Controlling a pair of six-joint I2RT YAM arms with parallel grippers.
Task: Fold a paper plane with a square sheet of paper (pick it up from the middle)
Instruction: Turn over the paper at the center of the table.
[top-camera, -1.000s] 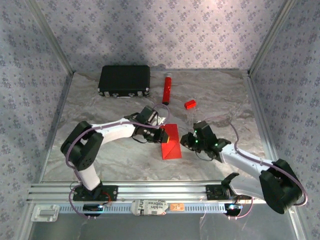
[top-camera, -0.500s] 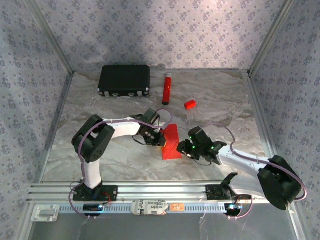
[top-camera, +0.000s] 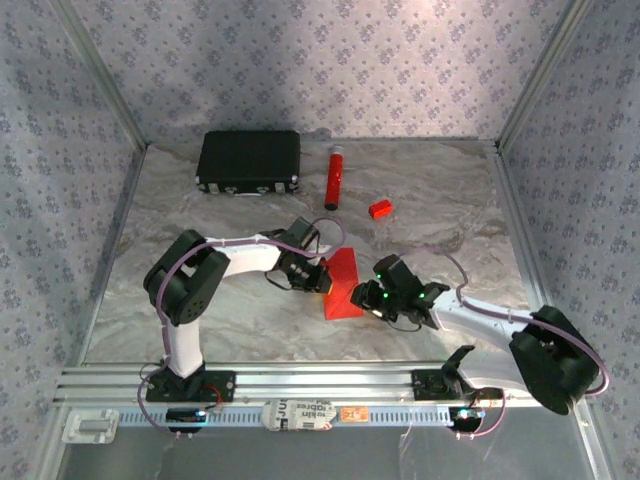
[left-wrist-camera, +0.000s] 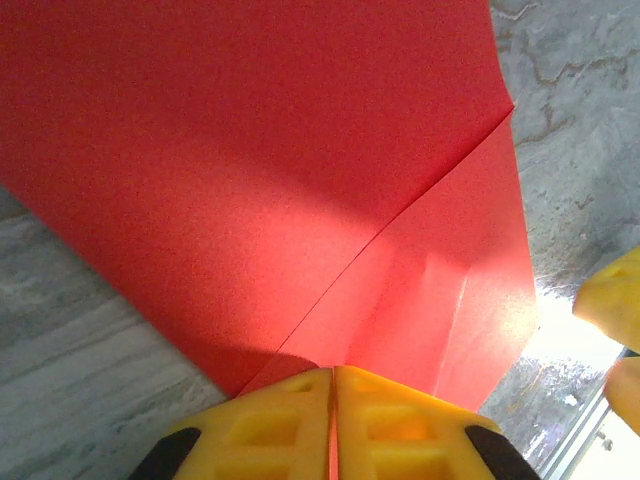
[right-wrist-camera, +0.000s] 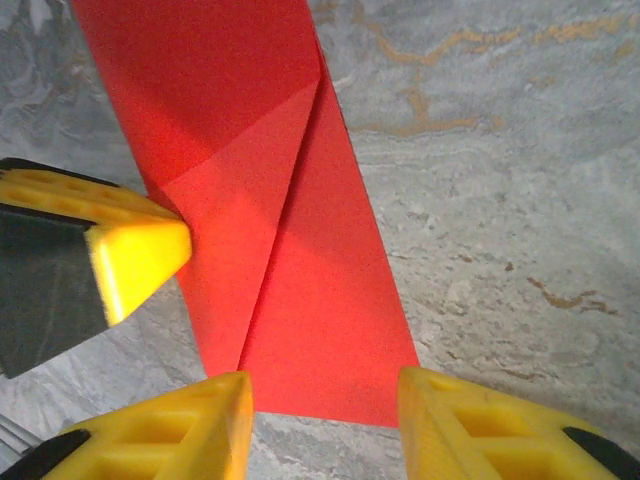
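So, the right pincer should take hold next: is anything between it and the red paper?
Nothing visible. The right pincer is open and frames the red paper's end. The left pincer, shut on the paper's edge, sits off to one side.

Paper (top-camera: 345, 290) between left gripper (top-camera: 324, 279) and right gripper (top-camera: 368, 297); behind it, 3 things (case (top-camera: 249, 160) leftmost, then tube (top-camera: 333, 178), then block (top-camera: 379, 209))
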